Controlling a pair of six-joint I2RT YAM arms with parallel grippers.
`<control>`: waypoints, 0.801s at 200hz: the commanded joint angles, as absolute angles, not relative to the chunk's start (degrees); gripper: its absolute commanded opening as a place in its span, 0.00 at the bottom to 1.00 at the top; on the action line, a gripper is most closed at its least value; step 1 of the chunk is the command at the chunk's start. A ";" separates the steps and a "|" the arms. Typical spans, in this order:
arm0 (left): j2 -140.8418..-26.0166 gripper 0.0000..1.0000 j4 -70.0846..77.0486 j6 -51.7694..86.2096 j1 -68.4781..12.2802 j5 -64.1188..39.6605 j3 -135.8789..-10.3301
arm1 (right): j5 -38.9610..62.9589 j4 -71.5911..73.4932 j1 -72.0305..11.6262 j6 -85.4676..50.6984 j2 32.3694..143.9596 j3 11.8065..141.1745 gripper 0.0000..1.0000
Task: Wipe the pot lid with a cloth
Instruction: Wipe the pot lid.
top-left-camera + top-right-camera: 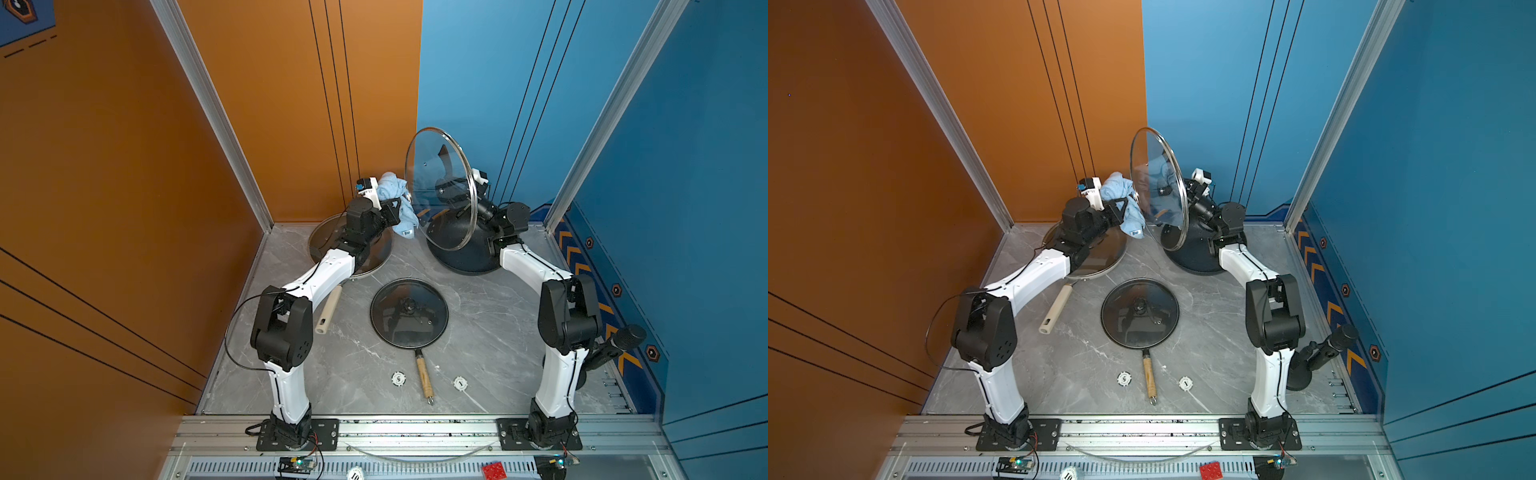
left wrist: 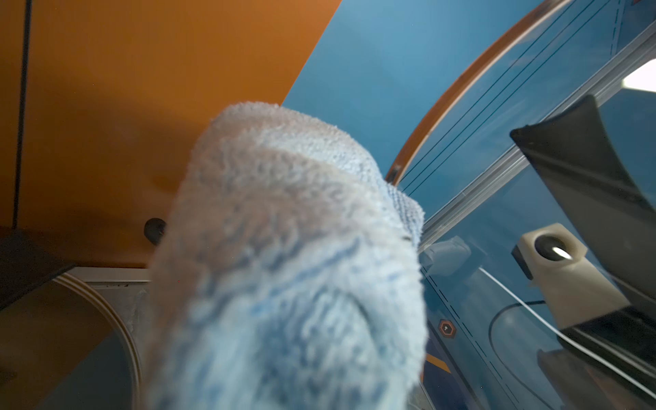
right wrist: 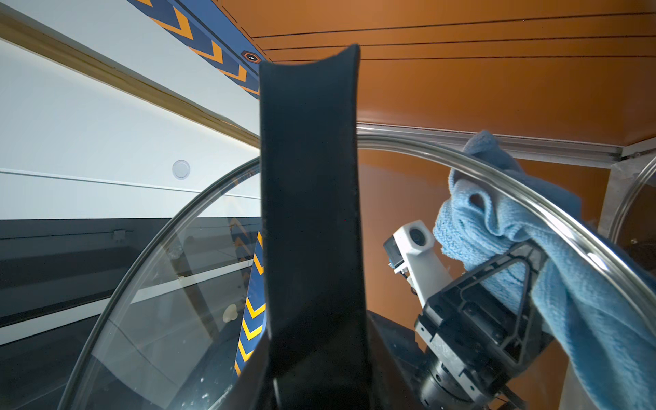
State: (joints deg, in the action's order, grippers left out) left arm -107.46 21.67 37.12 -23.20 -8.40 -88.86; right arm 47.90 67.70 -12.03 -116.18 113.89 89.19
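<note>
Glass, clear and steel-rimmed: the pot lid [image 1: 440, 187] stands nearly on edge in the air above the far right part of the desk [image 1: 478, 332], and my right jaws are clamped on its black handle [image 3: 312, 213], which fills the middle of my right wrist view. My left jaws are closed tight on the cloth [image 1: 392, 195], a bunched light-blue towel held up just beside the lid's rim on the side facing away from the handle. Its loose end hangs down with a small white label [image 1: 408, 234] at the bottom. In my right wrist view the cloth [image 3: 497, 227] shows through the glass at the rim; whether it presses on the glass I cannot tell. In my left wrist view the cloth [image 2: 284, 266] blocks most of the picture. Below the held lid sits a dark domed pan [image 1: 461, 257]. A second glass lid [image 1: 374, 249] lies flat under my left arm, and a dark lid [image 1: 409, 311] rests on a pan with a wooden handle [image 1: 424, 378] in the middle of the desk.
</note>
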 commanded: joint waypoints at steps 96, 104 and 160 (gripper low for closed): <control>-103.76 0.17 23.13 33.14 -35.76 -18.81 -100.25 | 45.95 79.36 -13.54 -124.08 119.45 99.61 0.12; -103.58 0.18 23.12 32.52 -35.90 -18.96 -100.74 | 46.05 79.19 -13.36 -123.84 119.22 98.71 0.12; -106.04 0.16 22.08 31.53 -34.19 -13.14 -97.83 | 45.88 79.41 -13.11 -123.64 113.94 96.71 0.12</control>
State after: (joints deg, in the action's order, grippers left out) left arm -104.14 22.20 32.64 -35.46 -16.73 -99.88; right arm 47.59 71.61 -12.75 -119.07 122.89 96.16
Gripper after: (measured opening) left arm 0.169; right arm 0.340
